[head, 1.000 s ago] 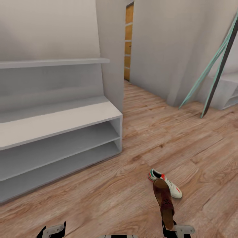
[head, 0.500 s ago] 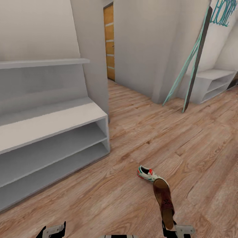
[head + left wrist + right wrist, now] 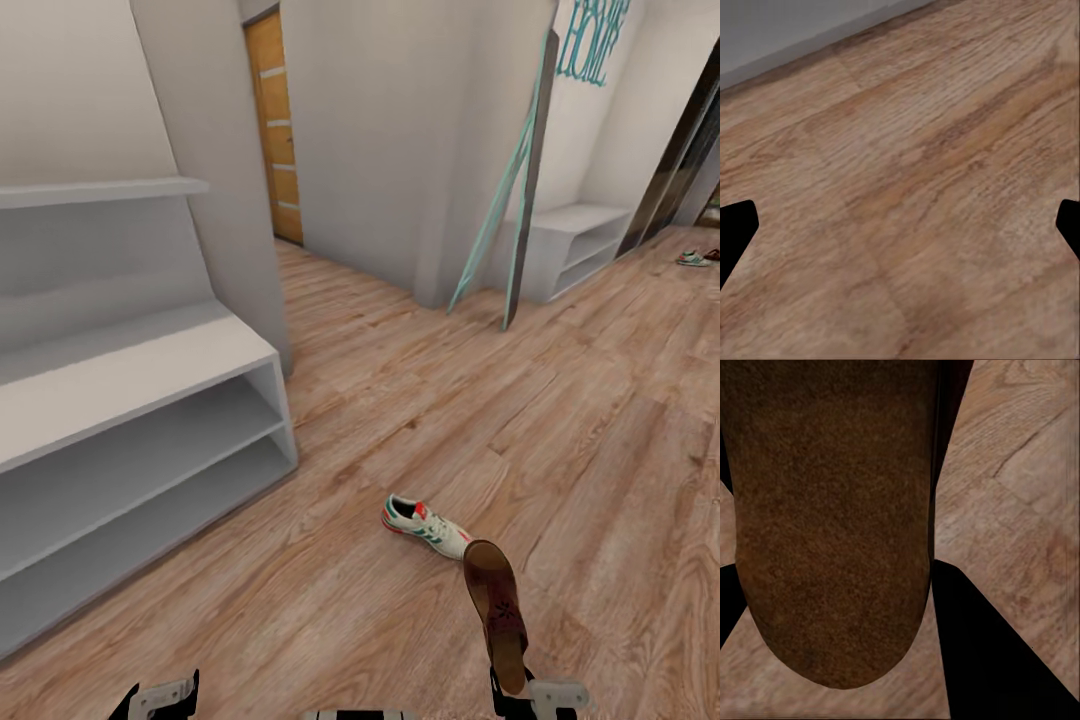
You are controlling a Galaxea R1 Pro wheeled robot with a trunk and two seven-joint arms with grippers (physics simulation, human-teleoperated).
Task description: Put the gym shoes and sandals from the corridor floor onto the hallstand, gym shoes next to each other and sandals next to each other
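My right gripper (image 3: 512,688) is shut on a brown sandal (image 3: 497,612), which sticks out forward over the corridor floor (image 3: 400,400). Its brown sole (image 3: 832,510) sits between the dark fingers (image 3: 979,649) in the right wrist view. One white gym shoe (image 3: 424,526) with green stripes lies on the planks just ahead of the sandal's tip. My left gripper (image 3: 160,697) is open and empty over bare wood (image 3: 900,232). A grey shoe rack (image 3: 572,245) stands far off under teal letters (image 3: 590,40). Two small shoes (image 3: 692,258) lie at the far right, too small to identify.
A similar light grey shelving unit (image 3: 130,400) with a two-tier bench and an upper shelf runs along the left. A wall corner (image 3: 215,200) and an orange door (image 3: 275,130) lie beyond it. Teal and dark poles (image 3: 520,190) lean against the wall beside the far rack.
The camera has swung to the right, so the left unit and the gym shoe slide left in the picture and the far rack comes into view. The sandal stays in my right gripper.
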